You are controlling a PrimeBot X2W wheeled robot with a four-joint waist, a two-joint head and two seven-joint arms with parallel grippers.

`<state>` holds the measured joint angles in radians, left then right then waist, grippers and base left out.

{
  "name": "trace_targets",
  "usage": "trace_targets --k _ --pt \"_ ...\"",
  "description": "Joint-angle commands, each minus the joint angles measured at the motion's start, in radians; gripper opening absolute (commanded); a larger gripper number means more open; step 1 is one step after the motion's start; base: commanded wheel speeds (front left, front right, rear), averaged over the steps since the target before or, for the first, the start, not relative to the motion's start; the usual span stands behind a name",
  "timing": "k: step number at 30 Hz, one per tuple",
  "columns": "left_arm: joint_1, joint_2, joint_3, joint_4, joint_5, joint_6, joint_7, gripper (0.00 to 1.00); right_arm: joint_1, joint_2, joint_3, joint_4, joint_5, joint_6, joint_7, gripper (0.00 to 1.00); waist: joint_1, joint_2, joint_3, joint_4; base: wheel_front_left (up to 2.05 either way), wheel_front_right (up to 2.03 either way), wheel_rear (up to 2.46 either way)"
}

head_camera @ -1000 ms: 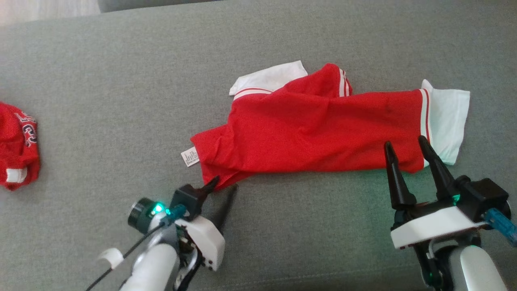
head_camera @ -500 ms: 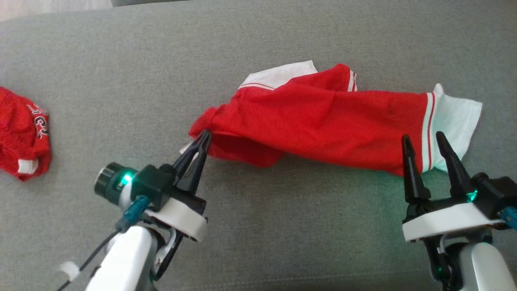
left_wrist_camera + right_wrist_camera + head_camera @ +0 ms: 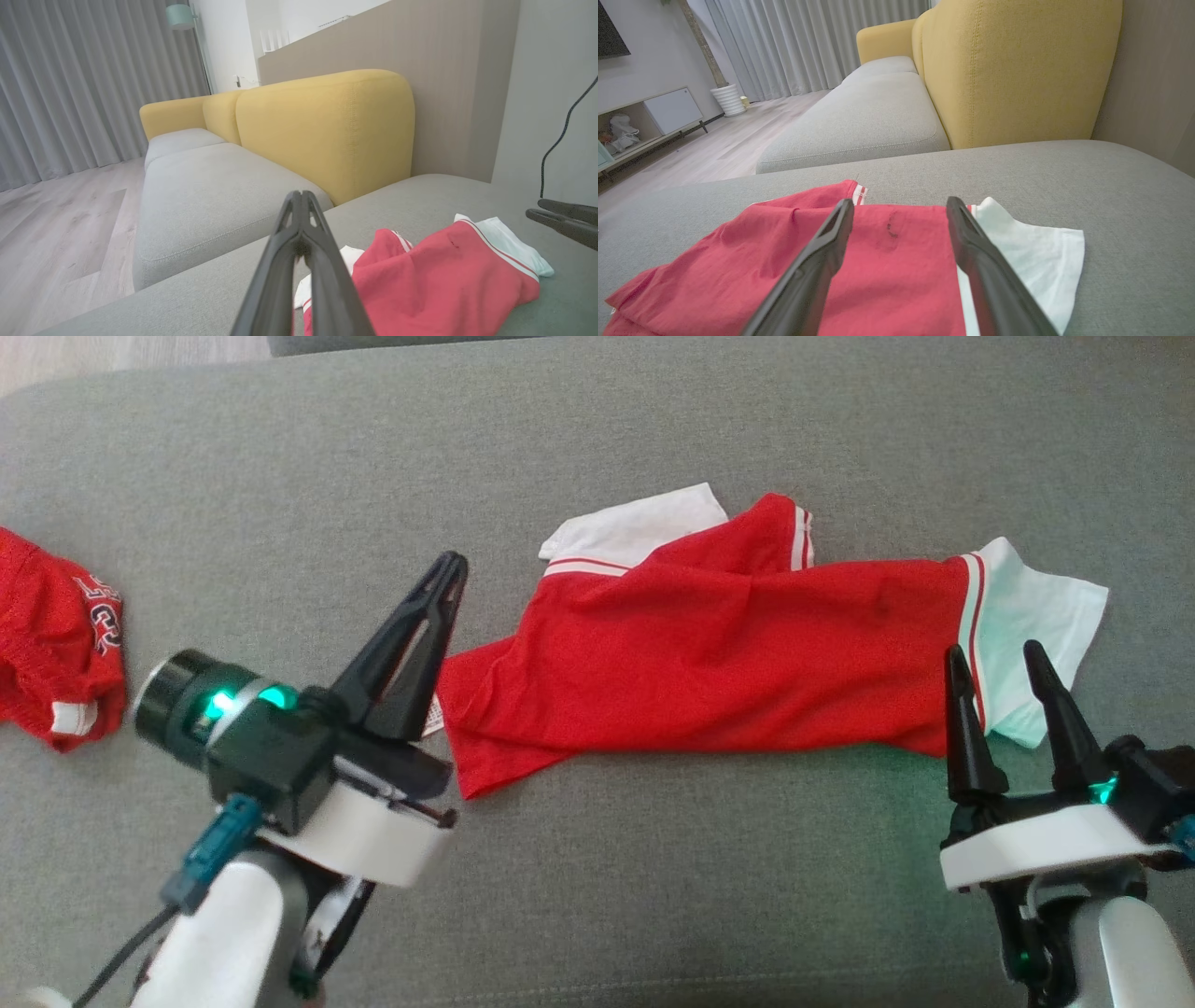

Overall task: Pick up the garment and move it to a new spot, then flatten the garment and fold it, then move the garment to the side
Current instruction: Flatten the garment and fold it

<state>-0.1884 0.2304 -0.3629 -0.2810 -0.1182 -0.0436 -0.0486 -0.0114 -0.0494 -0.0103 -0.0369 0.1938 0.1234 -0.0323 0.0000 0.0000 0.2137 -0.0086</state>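
Garment: a red short-sleeved cloth shirt (image 3: 728,663) with white sleeves and red-and-white striped trim, lying crumpled and lengthwise on the seat.
Support: a grey woven-fabric sofa seat (image 3: 653,859), bare all round the garment.
Left gripper (image 3: 452,565): two dark fingers pressed together with no cloth between them, just beside the garment's left end.
Right gripper (image 3: 993,651): fingers spread, tips over the garment's right end, one before the red body and one before the striped seam of the white sleeve; contact cannot be told.
Label: a small white tag (image 3: 432,719) at the garment's lower left corner, partly hidden.
Second item: a bunched red cloth piece (image 3: 56,653) with white lettering, well to the garment's left.
Backrest: a yellow upholstered cushion (image 3: 327,126) beyond the garment.
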Motion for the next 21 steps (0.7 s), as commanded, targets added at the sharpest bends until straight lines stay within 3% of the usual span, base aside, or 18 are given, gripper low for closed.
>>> trace_targets --k 1,6,7,8,9,17,21 --pt "-0.018 0.029 0.051 -0.041 -0.004 0.009 0.010 0.00 -0.031 -0.002 0.019 -0.032 0.005 0.007 -0.011 1.00 0.0000 0.0000 0.000 -0.001 0.00 0.00 0.00" --pt "0.009 0.029 0.064 -0.042 -0.012 0.033 0.025 0.00 -0.034 -0.002 0.022 -0.034 0.004 0.007 -0.013 1.00 0.0000 0.0000 0.001 -0.005 0.00 0.00 0.00" --pt "0.013 0.024 0.069 -0.038 -0.014 0.042 0.021 0.22 -0.034 -0.002 0.023 -0.035 0.003 0.007 -0.013 1.00 0.0000 0.0000 0.000 -0.005 0.00 0.00 0.00" --pt "0.018 0.020 0.075 -0.033 -0.015 0.052 0.015 0.93 -0.034 -0.001 0.024 -0.035 0.003 0.007 -0.013 1.00 0.0000 0.0000 0.000 -0.006 0.00 0.00 0.00" --pt "0.024 0.015 0.080 -0.024 -0.018 0.061 0.010 1.00 -0.035 -0.001 0.025 -0.036 0.001 0.007 -0.013 1.00 0.0000 0.0000 -0.002 -0.006 0.00 0.00 0.00" --pt "0.105 -0.024 0.157 0.081 -0.034 0.164 -0.105 1.00 -0.026 -0.001 0.031 -0.046 -0.027 0.007 -0.006 1.00 0.0000 0.0000 -0.042 0.000 0.00 0.00 0.00" --pt "0.156 -0.034 0.173 0.144 -0.043 0.189 -0.144 1.00 -0.006 -0.004 0.037 -0.056 -0.043 0.007 0.005 1.00 0.0000 0.0000 -0.072 0.007 0.00 0.00 0.00"
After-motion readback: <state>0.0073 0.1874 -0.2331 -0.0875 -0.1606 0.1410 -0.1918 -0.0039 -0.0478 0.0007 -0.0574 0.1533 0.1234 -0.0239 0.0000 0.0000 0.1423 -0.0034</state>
